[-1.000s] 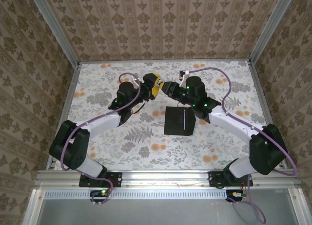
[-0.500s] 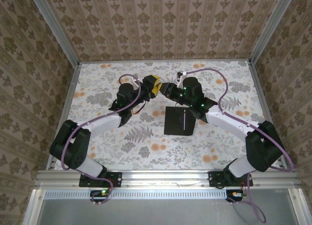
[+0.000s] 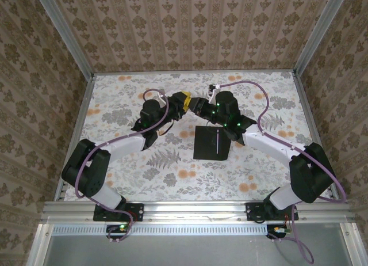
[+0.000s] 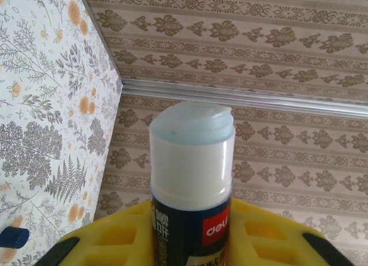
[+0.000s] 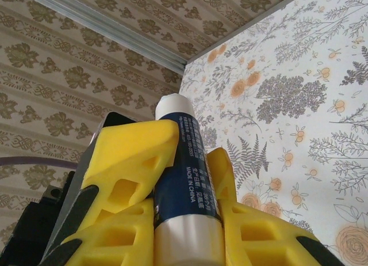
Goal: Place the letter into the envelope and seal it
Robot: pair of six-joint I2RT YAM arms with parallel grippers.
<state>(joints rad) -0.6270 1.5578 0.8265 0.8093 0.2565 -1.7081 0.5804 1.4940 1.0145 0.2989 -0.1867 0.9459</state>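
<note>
Locate the envelope [image 3: 210, 143]. It lies flat near the middle of the worktop [image 3: 115, 162], slightly toward the right edge, with a thin pale line on its upper face. Whether the letter is inside cannot be told.

Toward the far edge, the left gripper [image 3: 183, 101] and right gripper [image 3: 198, 104] meet on one glue stick [image 5: 185, 162]. The right fingers are clamped on its lower barrel. The left fingers are pressed on the barrel nearer the pale tip.

Treat the envelope as light, thin and floppy; it will likely slide under pressure. Pin one corner and take it by the flap edge. The stick is rigid and smooth: grip it mid-barrel.
</note>
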